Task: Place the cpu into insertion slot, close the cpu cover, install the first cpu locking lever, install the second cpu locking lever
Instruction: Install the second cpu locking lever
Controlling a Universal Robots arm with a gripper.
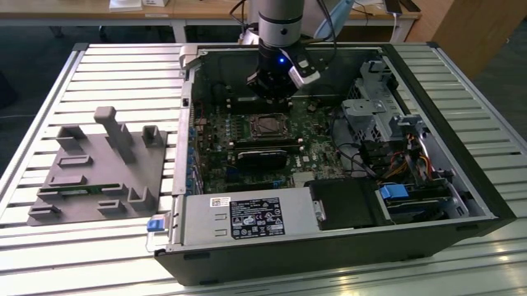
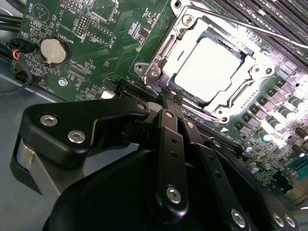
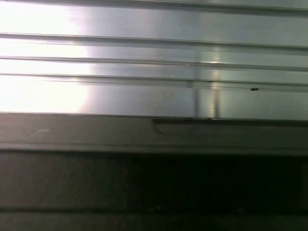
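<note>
The jaws are together in the second wrist view, their black tips meeting at the middle of the frame, just beside the near corner of the square, silver-rimmed insertion slot (image 2: 155, 72). Nothing is pinched between them.

The small flat cpu with its dull silver top (image 2: 209, 67) sits in that slot at the upper right of the frame, on the green circuit board (image 2: 110, 29). The thin silvery cpu cover frame (image 2: 257, 72) appears to lie down around its edges. A slim metal locking lever (image 2: 250, 26) runs slantwise above it.

In the exterior view the slot sits at the frame's centre, inside the open black computer case (image 1: 461, 185) on the slatted metal worktop (image 1: 123, 61).

I judge the chip light, rigid and slick on top, and fragile underneath, so I would take it only by opposite edges. The lever looks like springy wire, best caught near its free end.
</note>
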